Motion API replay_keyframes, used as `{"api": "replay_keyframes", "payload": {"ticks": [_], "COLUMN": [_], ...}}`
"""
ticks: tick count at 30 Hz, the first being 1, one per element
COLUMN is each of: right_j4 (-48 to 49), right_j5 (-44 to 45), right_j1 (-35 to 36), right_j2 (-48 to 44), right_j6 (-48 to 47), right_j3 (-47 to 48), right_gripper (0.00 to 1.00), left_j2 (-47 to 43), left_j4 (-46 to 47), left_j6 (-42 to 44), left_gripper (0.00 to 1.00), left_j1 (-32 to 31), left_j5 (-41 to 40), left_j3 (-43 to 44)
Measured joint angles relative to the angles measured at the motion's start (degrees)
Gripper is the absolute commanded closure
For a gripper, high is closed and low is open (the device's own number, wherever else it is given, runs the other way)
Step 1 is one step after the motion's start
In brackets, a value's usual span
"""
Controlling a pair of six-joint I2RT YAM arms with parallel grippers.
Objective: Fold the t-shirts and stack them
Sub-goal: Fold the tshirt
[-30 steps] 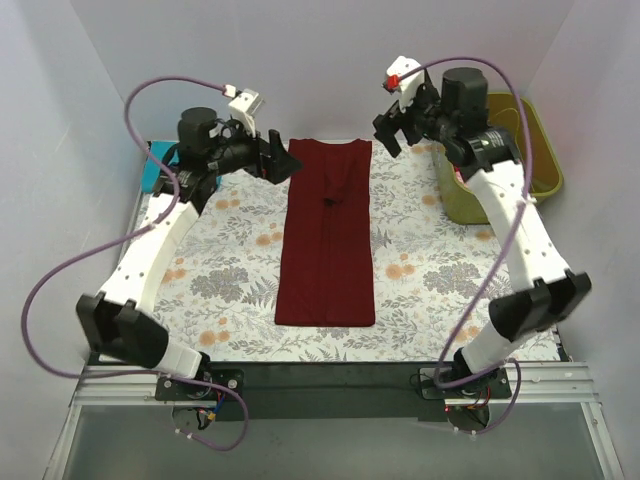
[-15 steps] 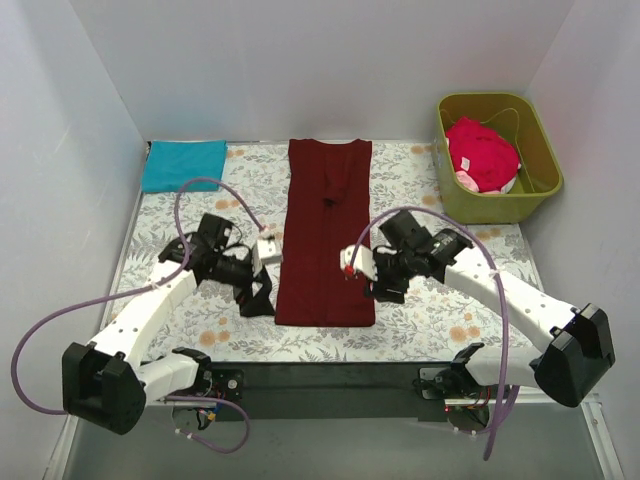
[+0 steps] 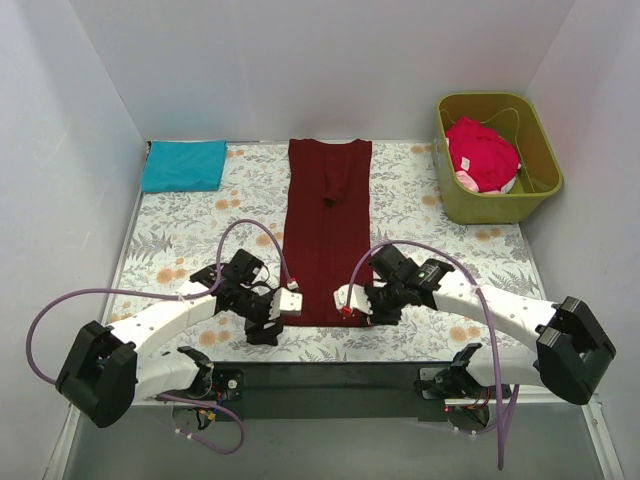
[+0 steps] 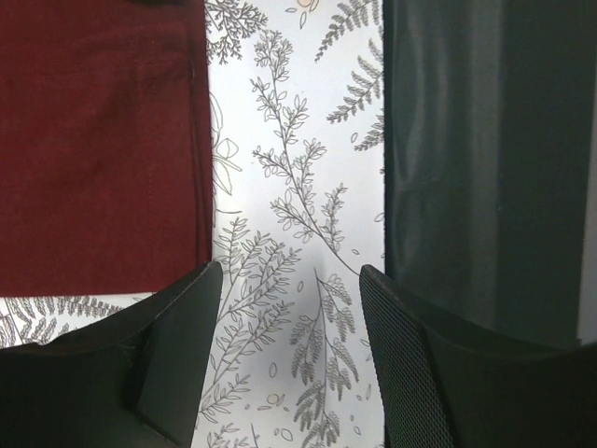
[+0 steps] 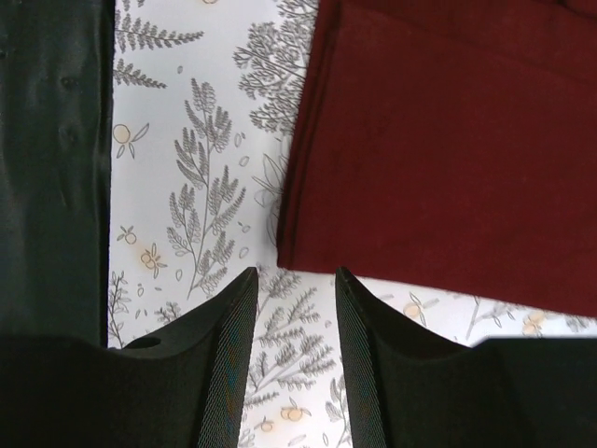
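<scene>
Upper left of the overhead view: found teal t-shirt [image 3: 184,165] folded flat on the tablecloth [image 3: 190,240], same spot as a second ago.

Lower left of centre: found left gripper [image 3: 272,312] down low, just beside the near-left corner of the maroon t-shirt [image 3: 328,230]. Was up at the shirt's far end a second ago, partway down its side half a second ago. From its wrist view [image 4: 289,275]: jaws parted but narrower than before, with only tablecloth between them. Maroon corner [image 4: 93,140] sits in the upper left of that frame, outside the jaws and not gripped.

Centre: maroon t-shirt lying as a long narrow strip, running from upper middle to lower middle, unmoved.

Lower right of centre: found right gripper [image 3: 352,300] mirrored at the near-right corner after the same descent. From its wrist view [image 5: 297,275]: jaws apart with a slim gap, nothing held, maroon corner [image 5: 448,159] just above and right of them.

Upper right: red-pink t-shirt [image 3: 482,152] bunched in the tub [image 3: 540,130], not yet handled.

Reading: probably lining up to pinch both hem corners and fold the strip toward the collar. Must shift inward over the cloth first or risk closing on tablecloth.
</scene>
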Motion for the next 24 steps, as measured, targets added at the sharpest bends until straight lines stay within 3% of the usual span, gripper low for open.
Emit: {"api": "replay_keyframes", "payload": {"ticks": [16,24], "right_j4": [13.8,18.6], "right_j5": [2.9,3.5], "right_j1": [4.0,4.2], "right_j2": [2.6,2.2], "right_j6": [-2.2,-3.1], "right_j3": [-9.5,-11.4], "right_gripper": [0.58,0.93], "left_j2": [2.4,4.1], "left_j4": [11.6,14.3], "left_j6": [-1.5,-1.2], "left_gripper": [0.46,0.51], "left_j1": [-2.1,-2.1], "left_j5": [-8.8,-10.9], "left_j3": [-3.6,-3.5]}}
